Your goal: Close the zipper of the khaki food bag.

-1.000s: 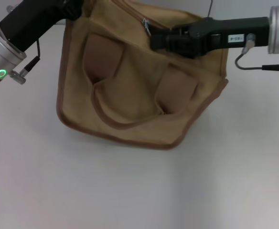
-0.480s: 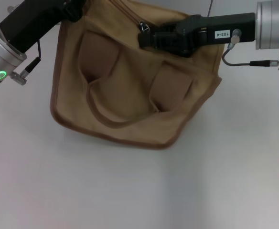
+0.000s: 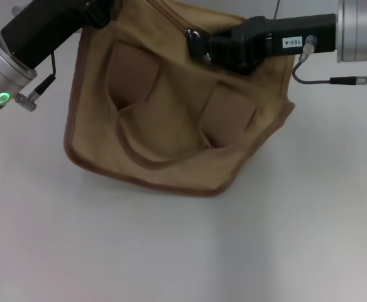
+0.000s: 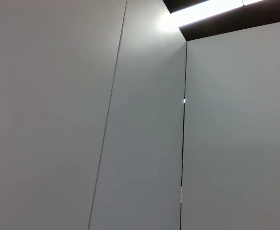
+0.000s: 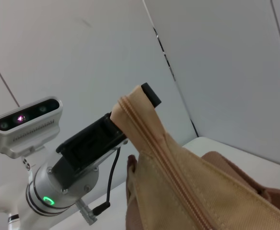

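Right claw (image 3: 199, 45) closing on the zipper (image 3: 190, 31) pull, left claw (image 3: 98, 9) pinching the bag's far corner.

Right claw is sitting at the silver slider near the top edge of the khaki food bag (image 3: 171, 119), fingers pinched in on it; looks like a grip on the pull, not fully confirmable. Half a second ago it was reaching further along the edge, now it's backing off slightly. Left claw is clamping the corner tight, as the right wrist view shows. Bag is hanging tilted above the white surface (image 3: 171, 251), handles facing us. The zipper run toward the left claw appears mostly joined, so probably near done.
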{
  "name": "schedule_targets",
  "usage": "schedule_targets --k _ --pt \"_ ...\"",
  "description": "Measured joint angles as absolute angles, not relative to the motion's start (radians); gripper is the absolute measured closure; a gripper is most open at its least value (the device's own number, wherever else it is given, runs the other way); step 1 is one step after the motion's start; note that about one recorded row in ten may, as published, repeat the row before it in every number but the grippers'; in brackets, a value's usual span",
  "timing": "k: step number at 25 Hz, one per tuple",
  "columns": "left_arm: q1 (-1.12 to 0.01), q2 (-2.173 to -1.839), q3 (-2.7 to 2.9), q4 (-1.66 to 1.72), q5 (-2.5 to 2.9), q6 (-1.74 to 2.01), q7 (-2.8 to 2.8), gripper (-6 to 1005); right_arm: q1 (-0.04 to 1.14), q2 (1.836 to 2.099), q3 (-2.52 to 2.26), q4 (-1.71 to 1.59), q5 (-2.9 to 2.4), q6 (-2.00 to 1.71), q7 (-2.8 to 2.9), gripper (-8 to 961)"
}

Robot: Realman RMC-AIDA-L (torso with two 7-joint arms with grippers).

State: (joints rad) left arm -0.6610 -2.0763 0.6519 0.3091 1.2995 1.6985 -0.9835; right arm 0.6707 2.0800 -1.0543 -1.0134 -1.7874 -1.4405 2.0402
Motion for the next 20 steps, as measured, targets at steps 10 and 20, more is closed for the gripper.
schedule_targets --k 10,20 --pt "-0.662 -2.075 0.633 0.304 1.295 1.676 -0.998 956 0.631 2.076 -1.039 -1.073 -1.904 -1.433 2.151 943" --pt "-0.656 -2.072 0.568 0.296 1.274 1.625 -1.047 955 0.509 2.075 -0.805 -1.265 -2.016 -1.577 2.189 945"
